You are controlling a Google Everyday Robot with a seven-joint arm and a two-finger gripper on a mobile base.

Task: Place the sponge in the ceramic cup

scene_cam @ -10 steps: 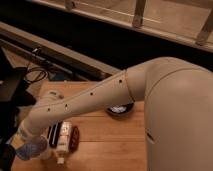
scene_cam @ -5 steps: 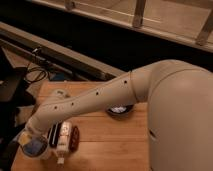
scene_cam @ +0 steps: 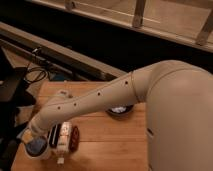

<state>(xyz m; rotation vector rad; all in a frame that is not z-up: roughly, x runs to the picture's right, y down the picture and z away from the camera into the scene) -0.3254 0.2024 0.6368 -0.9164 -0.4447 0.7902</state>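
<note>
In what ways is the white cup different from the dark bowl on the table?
The ceramic cup is white, the bowl dark. The cup stands at the table's front-left corner, right under the gripper; the bowl sits mid-table, half hidden by the arm. Both are round and upright.

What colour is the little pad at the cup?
Blue-grey; the sponge sits at the mouth of the ceramic cup, under the gripper at lower left. Camera view.

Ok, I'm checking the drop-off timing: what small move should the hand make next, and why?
Probably finish opening the gripper here, with no further travel. The hand is low, right above the ceramic cup, and the blue sponge shows inside the cup's mouth, so it looks placed. Whether the sponge is gripped, I cannot tell.
</note>
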